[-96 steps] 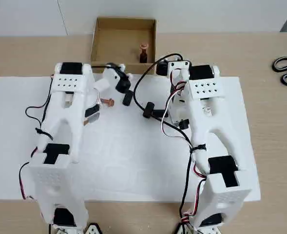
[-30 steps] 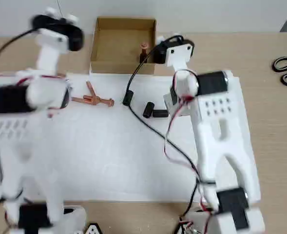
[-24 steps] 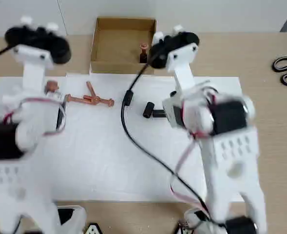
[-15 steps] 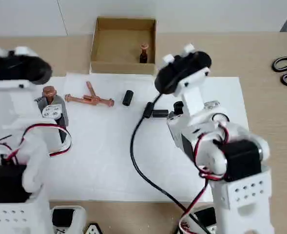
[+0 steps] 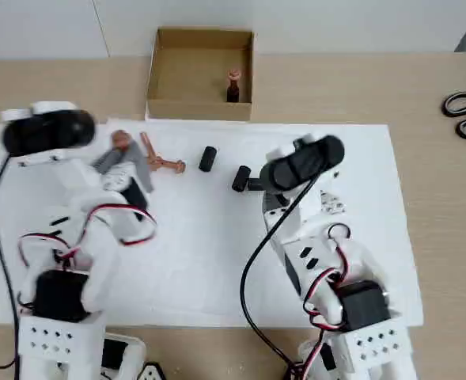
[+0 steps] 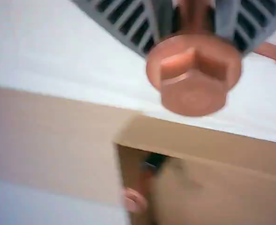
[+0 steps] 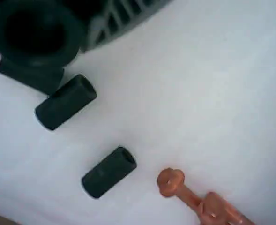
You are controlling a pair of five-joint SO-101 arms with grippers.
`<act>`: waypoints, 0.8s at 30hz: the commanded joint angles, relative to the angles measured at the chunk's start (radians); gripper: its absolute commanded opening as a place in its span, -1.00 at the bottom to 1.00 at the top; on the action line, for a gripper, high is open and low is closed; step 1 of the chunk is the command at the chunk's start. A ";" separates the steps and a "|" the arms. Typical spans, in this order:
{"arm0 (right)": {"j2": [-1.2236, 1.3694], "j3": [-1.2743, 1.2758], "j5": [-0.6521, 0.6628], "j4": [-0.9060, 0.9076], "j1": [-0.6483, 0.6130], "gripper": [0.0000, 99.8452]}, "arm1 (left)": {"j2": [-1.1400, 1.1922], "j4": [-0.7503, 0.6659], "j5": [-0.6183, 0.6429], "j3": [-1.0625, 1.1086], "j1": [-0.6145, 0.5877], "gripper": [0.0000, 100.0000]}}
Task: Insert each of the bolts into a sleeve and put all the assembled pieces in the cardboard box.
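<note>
Since the cardboard box (image 5: 181,75), upper centre of the high view, holds only one assembled piece (image 5: 233,85), we judge the task barely begun. Left jaws grip a copper bolt (image 6: 194,75) behind its head, below-left of the box. Right jaws appear closed on a black sleeve (image 7: 34,33), well apart from that bolt and not yet mated with it. Loose bolts (image 5: 157,161) and three loose sleeves (image 5: 240,178) lie mid-frame between the arms.

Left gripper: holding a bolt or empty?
Holding a bolt. In the left wrist view its copper shank sits clamped between the grey fingers of the left gripper.
</note>
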 commanded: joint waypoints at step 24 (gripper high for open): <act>-0.285 0.368 -0.011 -0.199 -0.358 -0.99 | -0.028 -0.253 0.006 0.140 0.292 -0.99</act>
